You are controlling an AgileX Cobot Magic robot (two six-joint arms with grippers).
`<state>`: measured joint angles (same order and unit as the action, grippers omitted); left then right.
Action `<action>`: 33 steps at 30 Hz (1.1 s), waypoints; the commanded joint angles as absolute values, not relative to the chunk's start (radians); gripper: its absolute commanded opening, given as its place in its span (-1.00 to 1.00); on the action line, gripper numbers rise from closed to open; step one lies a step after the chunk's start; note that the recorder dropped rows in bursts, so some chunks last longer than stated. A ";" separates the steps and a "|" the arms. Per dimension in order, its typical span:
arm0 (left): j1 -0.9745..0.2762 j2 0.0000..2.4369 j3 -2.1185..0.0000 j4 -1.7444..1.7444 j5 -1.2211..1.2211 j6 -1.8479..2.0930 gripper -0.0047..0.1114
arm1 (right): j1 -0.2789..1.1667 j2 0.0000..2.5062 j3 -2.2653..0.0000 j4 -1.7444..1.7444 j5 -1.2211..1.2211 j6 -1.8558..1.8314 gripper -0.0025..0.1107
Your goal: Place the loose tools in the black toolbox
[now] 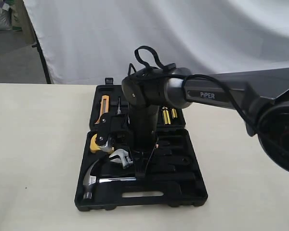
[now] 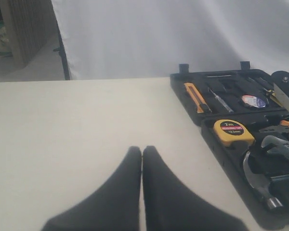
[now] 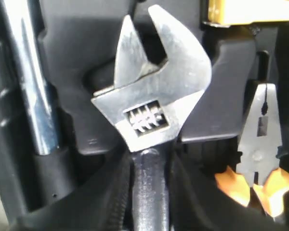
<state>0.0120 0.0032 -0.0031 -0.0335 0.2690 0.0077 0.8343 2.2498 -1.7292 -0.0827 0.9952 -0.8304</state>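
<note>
Item under inspection: adjustable wrench (image 3: 151,96). The head is bright silver with scuffed faces, the knurled adjusting wheel shows in its window, and the handle is glossy black. Its mouth stands part open.

Location: over the front tray of the open black toolbox (image 1: 183,197), between the claw hammer (image 1: 94,178) and the orange-handled pliers (image 3: 260,139). Whether it is fully seated in the moulded recess cannot be told.

Orientation: the long axis runs from the right hand (image 3: 151,173) out toward the yellow tape measure (image 2: 232,131), roughly alongside the hammer's chrome shaft. The mouth end points at the tape measure and the handle end lies back in the hand. The flat face of the head is turned up.

Right hand: its fingers (image 3: 111,192) are closed on either side of the black handle, just behind the head, gripping the wrench.

Left hand (image 2: 142,154): the fingertips are pressed together with nothing between them, over the bare counter (image 1: 33,144), well apart from the toolbox.
</note>
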 commanded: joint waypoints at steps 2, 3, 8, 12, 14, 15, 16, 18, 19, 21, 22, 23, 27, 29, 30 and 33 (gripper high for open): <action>0.006 0.000 0.000 -0.031 0.269 0.000 -0.91 | 0.828 2.257 -1.732 -0.044 0.945 -0.819 -0.96; 0.006 0.000 0.000 -0.031 0.269 0.000 -0.91 | 0.828 2.257 -1.732 -0.042 0.945 -0.819 -0.96; 0.006 0.000 0.000 -0.031 0.269 0.000 -0.91 | 0.828 2.256 -1.732 -0.007 0.947 -0.819 -0.96; 0.006 0.000 0.000 -0.031 0.269 0.000 -0.91 | 0.828 2.256 -1.732 0.000 0.950 -0.819 -0.96; 0.006 0.000 0.000 -0.031 0.269 0.000 -0.91 | 0.828 2.256 -1.732 0.000 0.954 -0.819 -0.96; 0.006 0.000 0.000 -0.031 0.269 0.000 -0.91 | 0.828 2.256 -1.732 0.000 0.958 -0.819 -0.96; 0.006 0.000 0.000 -0.031 0.269 0.000 -0.91 | 0.828 2.256 -1.732 0.000 0.962 -0.819 -0.96; 0.006 0.000 0.000 -0.031 0.269 0.000 -0.91 | 0.828 2.256 -1.732 0.000 0.964 -0.819 -0.96; 0.006 0.000 0.000 -0.031 0.269 0.000 -0.91 | 0.828 2.256 -1.732 0.000 0.964 -0.819 -0.96; 0.006 0.000 0.000 -0.031 0.269 0.000 -0.91 | 0.828 2.256 -1.732 0.000 0.965 -0.796 -0.96; 0.006 0.000 0.000 -0.031 0.269 0.000 -0.91 | 0.828 2.256 -1.732 0.000 0.965 -0.789 -0.96; 0.006 0.000 0.000 -0.031 0.269 0.000 -0.91 | 0.828 2.256 -1.732 0.000 0.965 -0.784 -0.96; 0.006 0.000 0.000 -0.031 0.269 0.000 -0.91 | 0.828 2.256 -1.732 0.000 0.965 -0.782 -0.66; 0.006 0.000 0.000 -0.031 0.269 0.000 -0.91 | 0.830 2.256 -1.732 0.000 0.965 -0.782 -0.19; 0.006 0.000 0.000 -0.031 0.269 0.000 -0.91 | 0.830 2.256 -1.732 0.000 0.965 -0.784 -0.05; 0.006 0.000 0.000 -0.031 0.269 0.000 -0.91 | 0.830 2.237 -1.732 0.000 0.969 -0.784 0.19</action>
<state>0.0120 0.0032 -0.0031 -0.0335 0.2690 0.0077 0.8286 2.2498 -1.7292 -0.0382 0.9583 -0.7912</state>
